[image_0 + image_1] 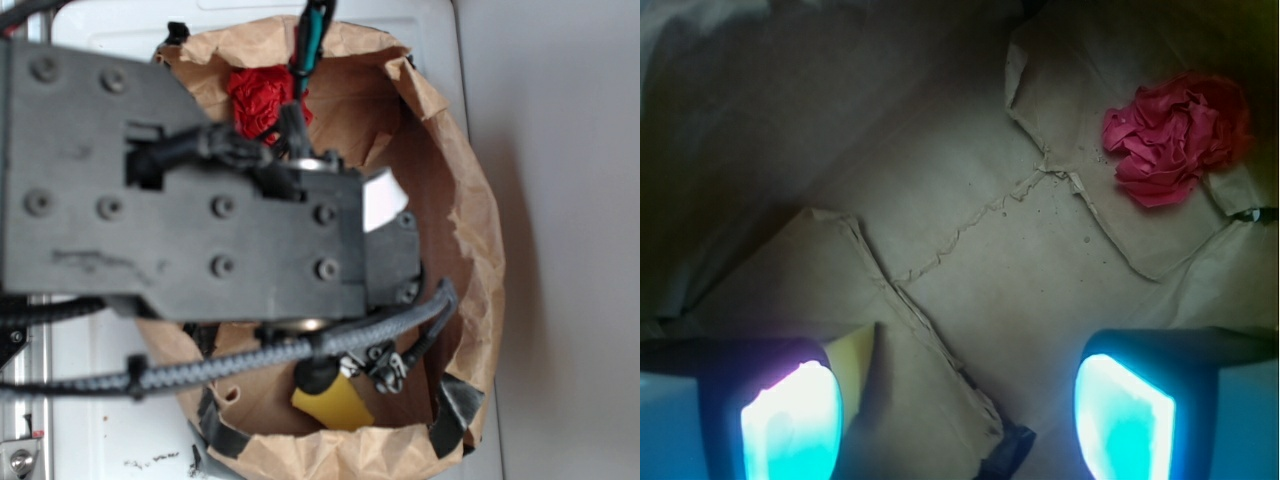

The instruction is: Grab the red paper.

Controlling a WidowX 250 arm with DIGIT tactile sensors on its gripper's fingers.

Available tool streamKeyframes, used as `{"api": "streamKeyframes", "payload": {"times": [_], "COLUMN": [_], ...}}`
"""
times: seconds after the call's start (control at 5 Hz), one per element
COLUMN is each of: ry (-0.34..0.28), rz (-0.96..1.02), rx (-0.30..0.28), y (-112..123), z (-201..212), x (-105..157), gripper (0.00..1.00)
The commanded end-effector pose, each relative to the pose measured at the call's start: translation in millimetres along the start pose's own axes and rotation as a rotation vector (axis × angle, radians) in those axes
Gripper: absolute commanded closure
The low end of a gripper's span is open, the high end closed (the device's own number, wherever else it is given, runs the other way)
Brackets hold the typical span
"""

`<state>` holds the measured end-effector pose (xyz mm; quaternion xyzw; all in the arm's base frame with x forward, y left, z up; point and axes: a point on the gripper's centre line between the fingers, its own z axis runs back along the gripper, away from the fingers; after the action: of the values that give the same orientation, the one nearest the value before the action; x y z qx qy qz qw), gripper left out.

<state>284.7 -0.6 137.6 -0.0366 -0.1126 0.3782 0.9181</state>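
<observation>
Gripper (958, 410) spread wide, nothing btwn the fingers (790, 420), since we're hovering inside the brown paper bag (470, 230) w/o contact yet. Red paper (1177, 135) lies on the bag floor, well apart, upper right in wrist view; yellow sponge (335, 400) sits at the opposite side.

Brown paper bag (470, 230) holds a yellow sponge (335, 402) (possibly wedge-shaped).
</observation>
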Motion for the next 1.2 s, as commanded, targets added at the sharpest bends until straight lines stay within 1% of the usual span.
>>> {"api": "streamKeyframes", "payload": {"times": [0.0, 0.2, 0.4, 0.6, 0.8, 1.0], "ry": [-0.083, -0.107, -0.111, -0.115, -0.136, -0.171], "rz": [0.222, 0.299, 0.358, 0.449, 0.489, 0.518], "rx": [0.009, 0.029, 0.062, 0.153, 0.212, 0.242], "y": [8, 14, 18, 24, 30, 35], "z": [3, -2, -7, -16, -26, -32], "x": [20, 19, 23, 21, 24, 27], "gripper": [0.0, 0.0, 0.0, 0.0, 0.0, 0.0]}}
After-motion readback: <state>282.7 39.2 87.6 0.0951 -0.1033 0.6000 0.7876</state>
